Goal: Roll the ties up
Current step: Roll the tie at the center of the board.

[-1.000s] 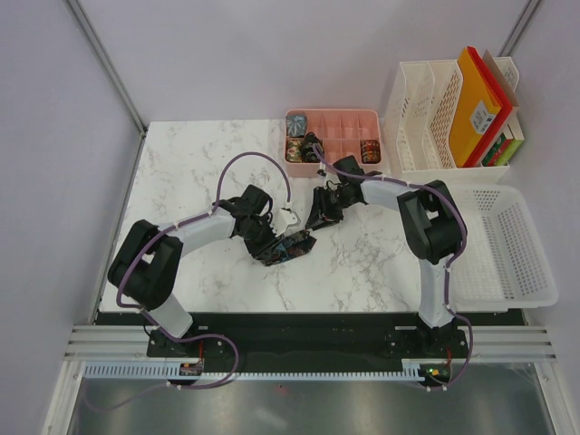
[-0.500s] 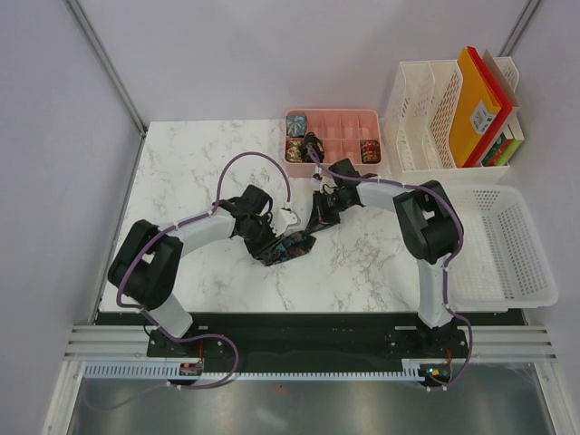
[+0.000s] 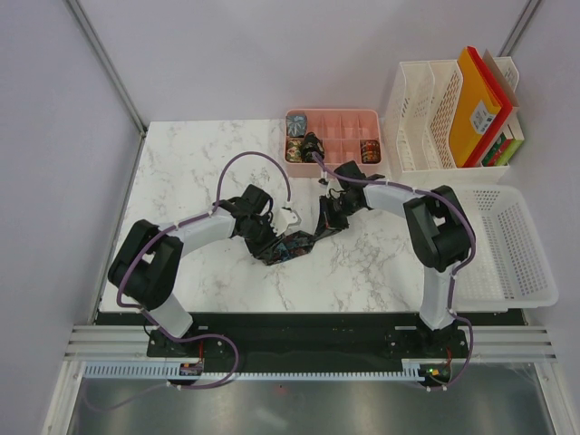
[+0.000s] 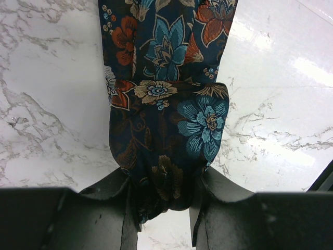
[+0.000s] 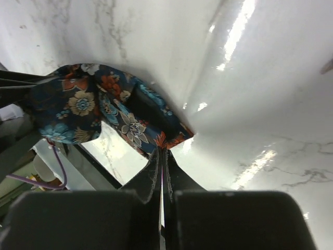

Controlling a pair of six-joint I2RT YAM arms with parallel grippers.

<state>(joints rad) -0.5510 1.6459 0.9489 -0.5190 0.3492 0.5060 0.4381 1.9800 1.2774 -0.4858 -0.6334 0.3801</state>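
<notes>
At mid-table, between two pairs of jaws: one floral tie (image 4: 166, 120).
Around its rolled end, left gripper (image 4: 164, 208) jaws part-spread and clamping; on its loose edge, right gripper (image 5: 162, 156) jaws pressed together, pinching; open marble table (image 3: 190, 172) leftward, pink tray (image 3: 333, 112) well apart at the far edge.

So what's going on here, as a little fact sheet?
item: dark floral tie, lying on the marble table
left hand: clamped on the tie's folded end
right hand: pinched shut on another part of the same tie
pink tray: at the back of the table, rolled ties in some compartments
</notes>
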